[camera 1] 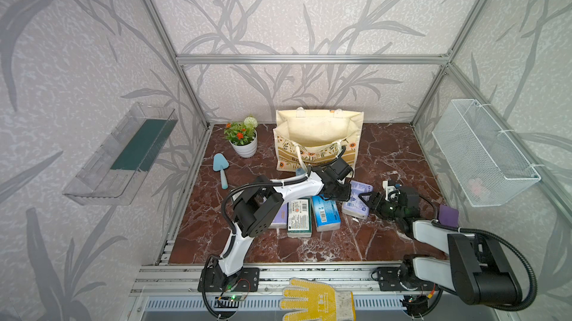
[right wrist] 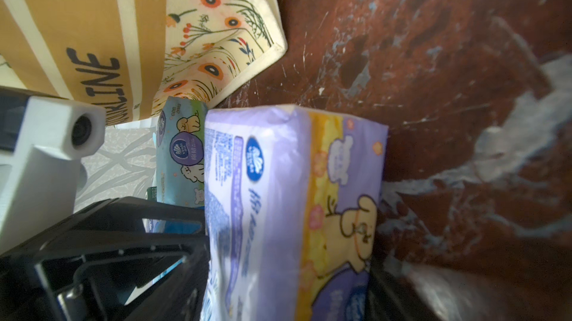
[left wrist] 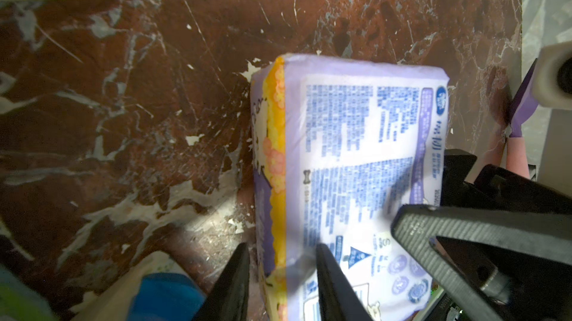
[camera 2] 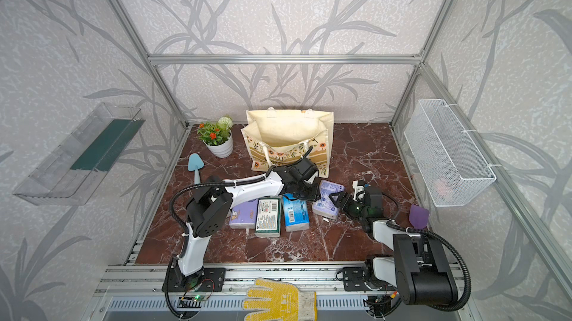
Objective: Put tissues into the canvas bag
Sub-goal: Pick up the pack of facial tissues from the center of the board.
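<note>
The cream canvas bag (camera 1: 315, 130) (right wrist: 93, 25) stands open at the back. In front of it lies a lilac tissue pack (camera 1: 356, 201) (left wrist: 356, 136) (right wrist: 278, 180), tilted label side up. My left gripper (camera 1: 343, 194) (left wrist: 281, 260) pinches its long edge from the left. From the right, my right gripper (camera 1: 365, 200) (right wrist: 288, 288) has a finger against each broad face of the same pack. A row of another lilac pack (camera 1: 280, 220), a green one (camera 1: 299, 217) and a blue one (camera 1: 325, 215) lies under the left arm. Another blue pack (right wrist: 181, 155) lies by the bag.
A flower pot (camera 1: 244, 140) and a blue trowel (camera 1: 221, 167) sit at the back left. A purple trowel (camera 1: 448, 215) lies by the right arm. A wire basket (camera 1: 483, 152) hangs on the right wall and a clear shelf (camera 1: 123, 155) on the left.
</note>
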